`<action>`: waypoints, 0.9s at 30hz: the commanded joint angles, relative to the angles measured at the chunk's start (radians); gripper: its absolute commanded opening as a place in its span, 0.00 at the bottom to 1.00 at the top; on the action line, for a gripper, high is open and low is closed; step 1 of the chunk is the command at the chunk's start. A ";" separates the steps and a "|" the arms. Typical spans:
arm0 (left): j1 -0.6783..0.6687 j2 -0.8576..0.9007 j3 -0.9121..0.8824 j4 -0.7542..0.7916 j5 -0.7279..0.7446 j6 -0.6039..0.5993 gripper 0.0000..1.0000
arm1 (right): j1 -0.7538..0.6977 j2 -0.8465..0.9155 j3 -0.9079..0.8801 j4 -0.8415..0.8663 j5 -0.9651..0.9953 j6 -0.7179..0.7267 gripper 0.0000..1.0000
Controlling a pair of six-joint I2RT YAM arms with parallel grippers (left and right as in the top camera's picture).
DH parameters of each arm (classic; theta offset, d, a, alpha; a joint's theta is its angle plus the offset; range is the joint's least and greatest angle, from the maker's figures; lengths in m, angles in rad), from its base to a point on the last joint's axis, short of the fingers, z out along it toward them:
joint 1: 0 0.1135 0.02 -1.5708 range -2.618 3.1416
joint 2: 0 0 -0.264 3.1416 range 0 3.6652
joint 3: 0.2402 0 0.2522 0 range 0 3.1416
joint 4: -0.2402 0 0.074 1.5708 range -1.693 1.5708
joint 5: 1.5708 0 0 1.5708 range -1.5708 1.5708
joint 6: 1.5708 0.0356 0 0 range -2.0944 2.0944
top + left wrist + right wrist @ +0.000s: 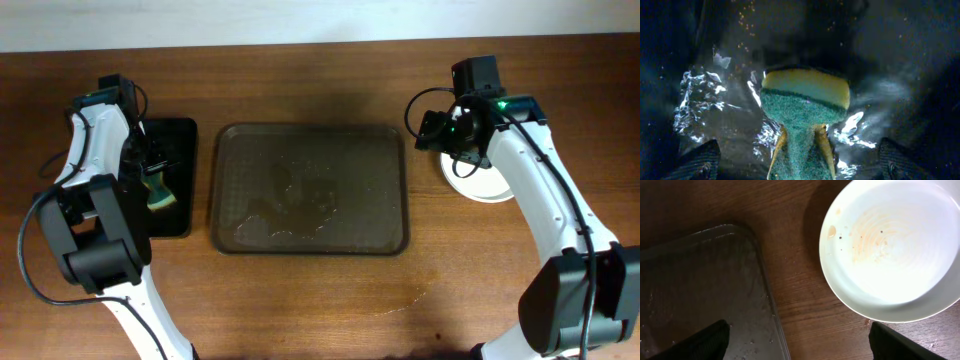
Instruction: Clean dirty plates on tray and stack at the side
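The tray (225,190), dark brown and wet, lies mid-table with no plate on it; its corner shows in the right wrist view (700,280). A white plate (482,186) sits on the table right of the tray, partly under my right arm. In the right wrist view the plate (900,245) has thin brown smears in its middle. I cannot tell whether other plates lie beneath it. My right gripper (440,128) (800,342) is open and empty, above the wood between tray and plate. My left gripper (150,165) (800,167) is open, its fingers wide apart either side of a green-and-yellow sponge (805,100).
The sponge (160,192) lies in a narrow black tray (178,135) at the left, which is wet with shiny droplets (695,100). Bare wooden table (320,300) lies in front of the trays.
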 commanded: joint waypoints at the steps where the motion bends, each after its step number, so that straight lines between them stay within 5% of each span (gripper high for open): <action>1: -0.006 -0.045 0.061 -0.061 -0.007 -0.001 0.99 | -0.002 -0.053 0.039 -0.031 0.002 -0.036 0.90; 8: -0.138 -0.361 0.136 -0.113 0.027 0.151 0.99 | -0.003 -0.389 0.108 -0.175 0.002 -0.094 0.98; 17: -0.154 -0.362 0.135 -0.082 0.027 0.151 0.99 | -0.003 -0.840 0.108 -0.314 0.002 -0.119 0.98; 23: -0.154 -0.362 0.135 -0.082 0.027 0.151 0.99 | -0.003 -0.861 0.103 -0.370 0.045 -0.153 0.98; 27: -0.154 -0.362 0.135 -0.082 0.027 0.151 0.99 | 0.004 -0.969 -0.106 -0.060 0.138 -0.154 0.98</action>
